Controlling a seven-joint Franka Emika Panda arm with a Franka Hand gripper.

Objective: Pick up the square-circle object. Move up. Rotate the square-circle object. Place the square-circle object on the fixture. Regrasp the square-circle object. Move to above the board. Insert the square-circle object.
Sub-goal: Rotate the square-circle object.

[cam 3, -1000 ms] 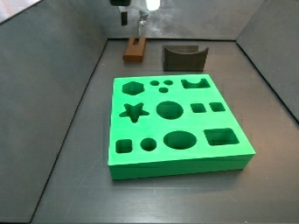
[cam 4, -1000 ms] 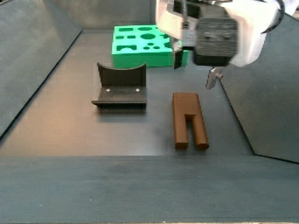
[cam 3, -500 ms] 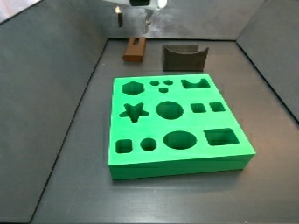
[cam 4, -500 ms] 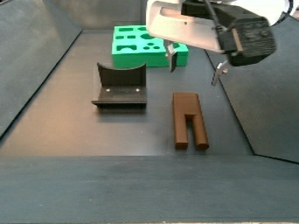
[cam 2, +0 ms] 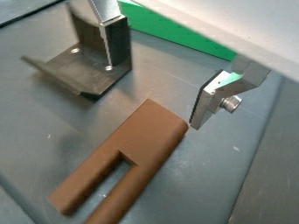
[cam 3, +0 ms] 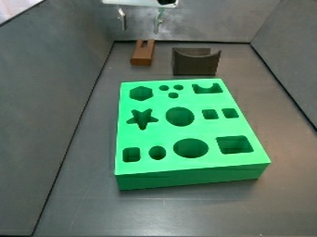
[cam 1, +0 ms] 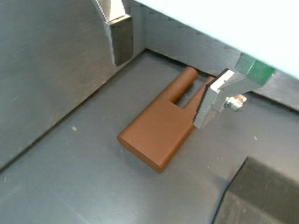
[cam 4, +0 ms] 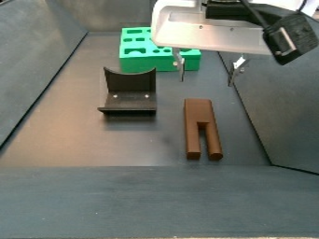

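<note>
Above the brown peg piece [cam 4: 203,129], the gripper [cam 4: 207,67] is held clear of the floor, with its two thin fingers pointing down and spread apart; nothing is held between them. In both wrist views the fingers are seen as flat silver plates, one [cam 1: 121,38] on one side of the piece and the other [cam 1: 219,98] on the opposite side, neither touching it. In a wrist view the plates [cam 2: 105,35] stand wide of each other, and the brown peg piece [cam 2: 117,168] lies flat on the grey floor below the gap.

The piece is shown lying on its broad face, with a solid end and two parallel prongs divided by a slot. In a side view it rests just beside the fixture [cam 4: 127,91], a dark bracket with an upright back and a base plate, and the two are not touching. The green board [cam 4: 149,48] is seen farther back, beyond the fixture, lying flat on the floor.

In a side view the board [cam 3: 191,129] fills the foreground, with star, hexagon, circle and square holes cut in it. Behind it the fixture [cam 3: 195,61] and the brown piece [cam 3: 145,52] are seen side by side near the back wall. Only the lower edge of the gripper [cam 3: 137,4] is visible at the top of that picture, above the piece.
</note>
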